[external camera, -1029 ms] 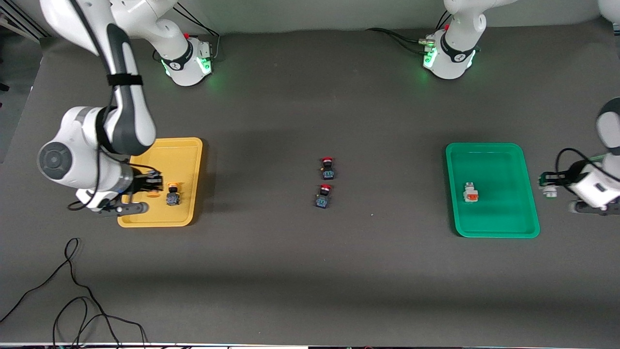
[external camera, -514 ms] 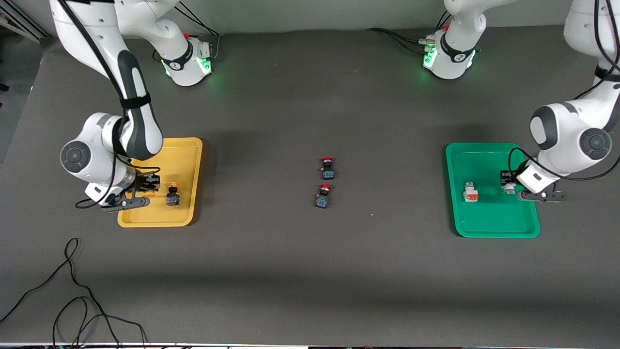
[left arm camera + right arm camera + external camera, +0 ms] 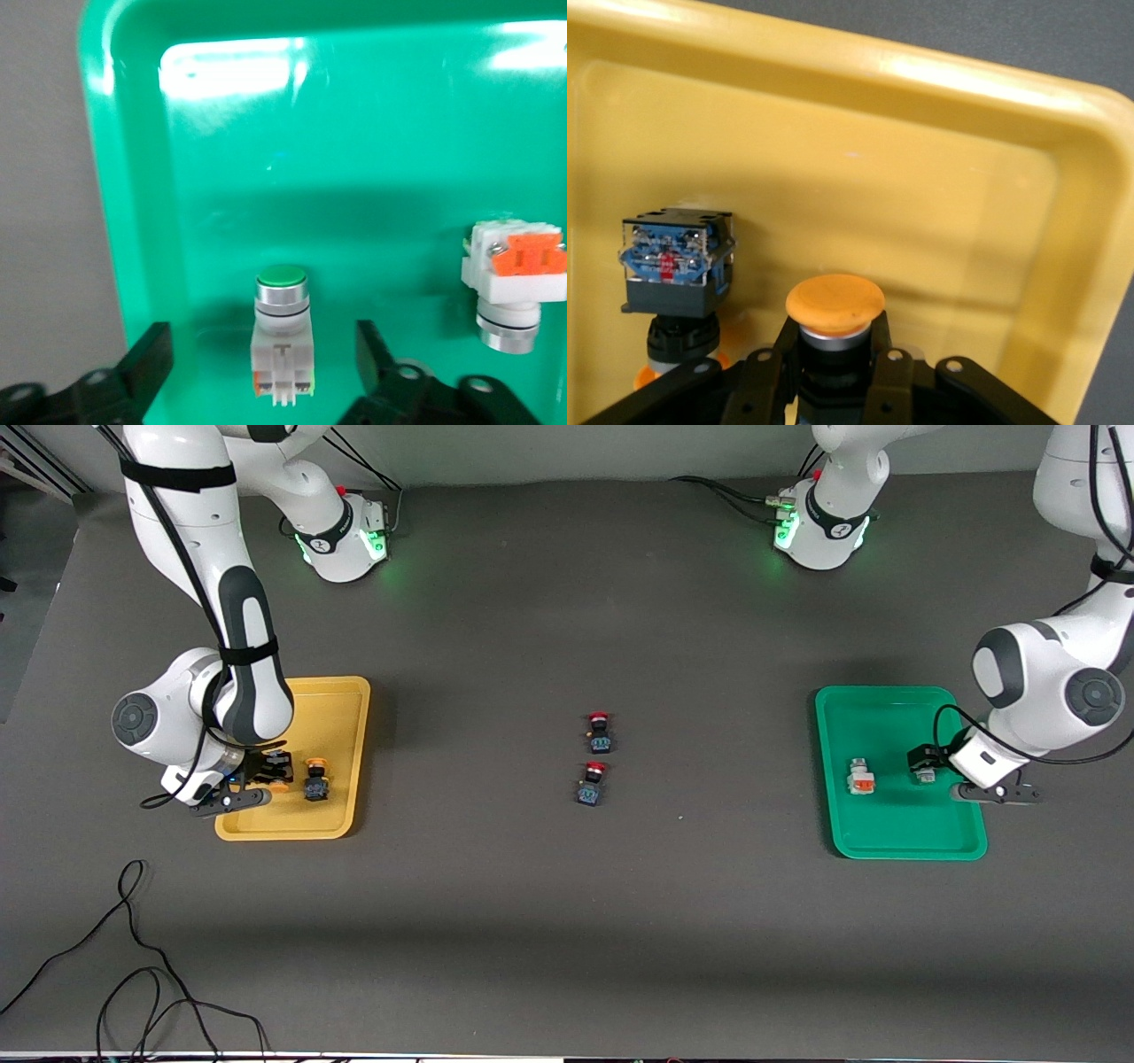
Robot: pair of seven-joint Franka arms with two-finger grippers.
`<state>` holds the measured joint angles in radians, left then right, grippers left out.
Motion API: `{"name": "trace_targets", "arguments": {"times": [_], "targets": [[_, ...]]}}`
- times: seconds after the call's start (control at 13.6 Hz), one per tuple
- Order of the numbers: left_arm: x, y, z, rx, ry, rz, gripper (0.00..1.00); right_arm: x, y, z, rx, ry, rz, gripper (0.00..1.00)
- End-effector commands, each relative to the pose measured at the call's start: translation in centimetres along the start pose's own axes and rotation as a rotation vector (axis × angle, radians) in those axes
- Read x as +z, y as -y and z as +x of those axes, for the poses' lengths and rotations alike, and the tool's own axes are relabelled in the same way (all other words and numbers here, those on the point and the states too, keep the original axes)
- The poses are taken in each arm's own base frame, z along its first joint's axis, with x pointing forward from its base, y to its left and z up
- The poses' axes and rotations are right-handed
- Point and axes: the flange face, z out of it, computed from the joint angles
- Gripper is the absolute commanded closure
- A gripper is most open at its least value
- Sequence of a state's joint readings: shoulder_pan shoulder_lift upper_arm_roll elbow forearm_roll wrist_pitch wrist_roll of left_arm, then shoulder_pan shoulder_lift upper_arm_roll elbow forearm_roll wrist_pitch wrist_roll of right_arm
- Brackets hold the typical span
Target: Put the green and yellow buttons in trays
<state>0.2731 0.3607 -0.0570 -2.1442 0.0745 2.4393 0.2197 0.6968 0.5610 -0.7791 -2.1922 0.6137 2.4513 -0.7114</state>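
While the right gripper [image 3: 273, 771] is clamped on the round orange-yellow-capped push button [image 3: 835, 305] inside the shallow yellow plastic tray [image 3: 341, 700], at nine o'clock on the table in the front view, release should wait until the button's body rests on the floor, clear of the matching dark-bodied button [image 3: 315, 781]. The left gripper [image 3: 924, 765] stands wide, jaws apart from the white-bodied green-faced button [image 3: 282, 341] lying in the shallow green plastic tray [image 3: 886, 713] at three o'clock. It should lift straight up. The orange-faced white button [image 3: 859, 778] lies at the green-faced one's nine o'clock.
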Motion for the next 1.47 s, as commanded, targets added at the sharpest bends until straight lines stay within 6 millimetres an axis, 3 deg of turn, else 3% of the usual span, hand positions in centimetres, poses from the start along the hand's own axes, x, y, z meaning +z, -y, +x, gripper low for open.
{"name": "trace_targets", "arguments": {"times": [0.0,0.15,0.29,0.44,0.66,0.96,1.18,1.4], "targets": [[-8.5,1.2,2.7,0.004,0.084,0.003,0.0,-0.9,0.5,1.0,-0.02,-0.033,0.013,0.0],[-14.7,1.7,3.9,-0.001,0.102,0.003,0.0,-2.3,1.0,1.3,-0.01,-0.053,0.043,0.0],[-20.4,1.3,3.7,-0.002,0.097,0.006,0.0,-5.4,0.5,1.9,-0.002,-0.069,0.1,0.0],[-25.3,0.7,2.5,-0.003,0.096,0.007,0.0,-9.7,-1.0,2.9,-0.006,-0.036,0.162,0.0],[-30.9,-3.1,0.3,0.031,0.079,0.019,0.0,-18.7,-1.4,5.3,-0.004,0.069,0.096,0.0],[-34.4,-9.7,-1.0,0.013,0.048,-0.011,0.0,-30.1,-0.6,6.1,0.089,0.107,0.108,0.0],[-36.1,-13.3,-1.9,0.015,0.034,0.0,0.0,-36.4,-0.3,5.3,0.144,0.126,0.032,0.0],[-36.9,-14.7,-2.5,0.015,0.026,-0.015,0.0,-41.6,-0.2,3.0,0.212,0.162,-0.01,0.0]]}}
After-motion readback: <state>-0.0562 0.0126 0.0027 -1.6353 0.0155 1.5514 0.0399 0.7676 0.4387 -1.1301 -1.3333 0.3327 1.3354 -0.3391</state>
